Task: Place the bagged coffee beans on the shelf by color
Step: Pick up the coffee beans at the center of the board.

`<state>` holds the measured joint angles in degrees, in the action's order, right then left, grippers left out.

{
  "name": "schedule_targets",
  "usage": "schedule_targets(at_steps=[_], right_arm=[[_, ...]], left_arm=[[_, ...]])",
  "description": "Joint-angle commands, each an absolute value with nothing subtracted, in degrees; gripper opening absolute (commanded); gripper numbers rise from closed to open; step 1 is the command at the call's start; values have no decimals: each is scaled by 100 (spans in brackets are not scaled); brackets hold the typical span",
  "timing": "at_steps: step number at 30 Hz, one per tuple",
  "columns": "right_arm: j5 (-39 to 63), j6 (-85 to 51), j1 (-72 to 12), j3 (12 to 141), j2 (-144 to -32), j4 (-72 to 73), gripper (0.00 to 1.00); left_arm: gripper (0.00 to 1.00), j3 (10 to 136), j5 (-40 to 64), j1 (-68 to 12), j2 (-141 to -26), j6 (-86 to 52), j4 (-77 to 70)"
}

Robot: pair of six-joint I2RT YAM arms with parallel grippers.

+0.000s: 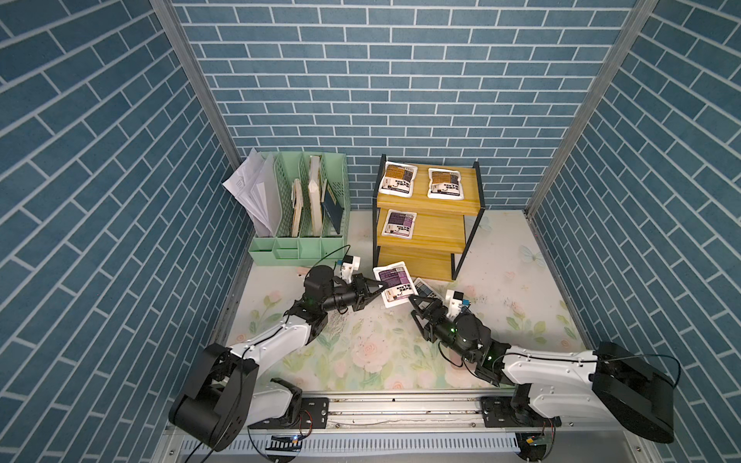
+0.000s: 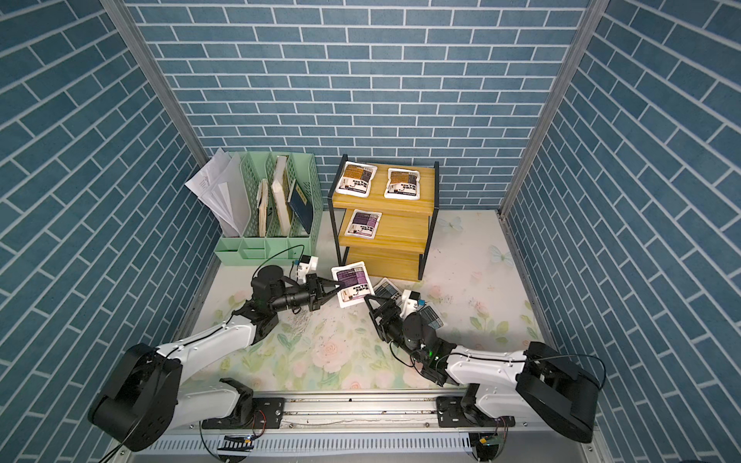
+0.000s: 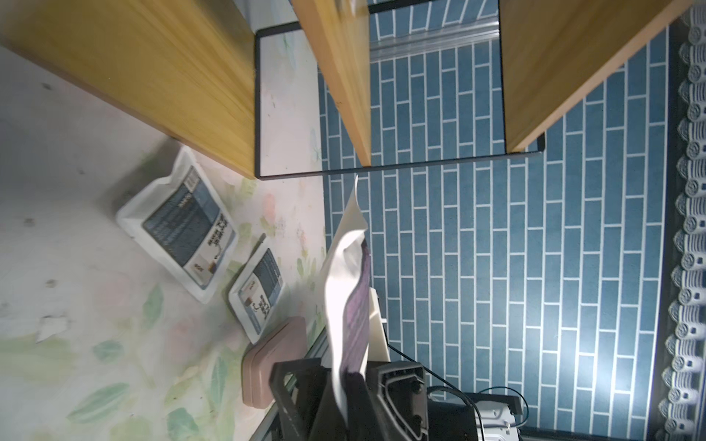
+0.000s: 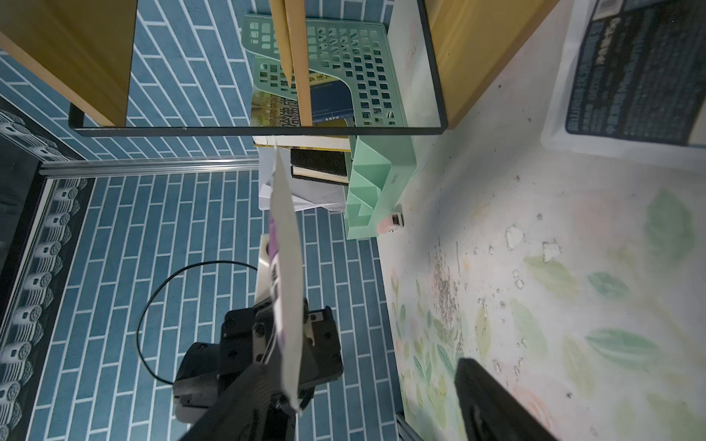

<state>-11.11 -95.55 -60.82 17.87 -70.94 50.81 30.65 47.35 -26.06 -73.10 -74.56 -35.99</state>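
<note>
Item: purple pouch (image 1: 395,282), aloft just before the shelf (image 1: 417,262), clenched by your left claw (image 1: 380,292); right claw (image 1: 415,308) spread wide, grasping nothing; next, carry it up to the middle tier (image 1: 439,230), beside its purple twin (image 1: 399,224).

We've got the shelf (image 1: 441,240) at the back, organizer (image 1: 298,250) to its left, two pouches (image 1: 399,178) (image 1: 445,183) on its top tier, a third pouch (image 1: 399,223) on the middle, a fourth pouch (image 1: 395,284) aloft before it in the left gripper (image 1: 381,292), two last pouches (image 2: 387,289) (image 2: 432,316) on the table (image 1: 521,288) just right of that.
</note>
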Motion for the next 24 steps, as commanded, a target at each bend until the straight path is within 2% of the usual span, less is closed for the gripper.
schedule_targets(at_steps=[1,5,10,20,24], right_arm=[[-1175,-10070,-6146,2053,-7455,5871,67],[-1308,-10152,-6217,1954,-7579,6261,51],[-1488,-10021,-6249,1918,-7406,6236,37],[-1717,-9998,-6258,1783,-7304,6438,21],[-1747,-9971,-6258,1791,-7295,6451,20]], left_arm=[[0,3224,4644,-2795,-7515,-7702,-4003],[0,3426,4626,-2873,-7654,-7663,-3956],[0,3519,4589,-2938,-7785,-7638,-3964],[0,3413,4532,-2998,-7793,-7603,-3960],[0,3393,4534,-3003,-7791,-7585,-3955]])
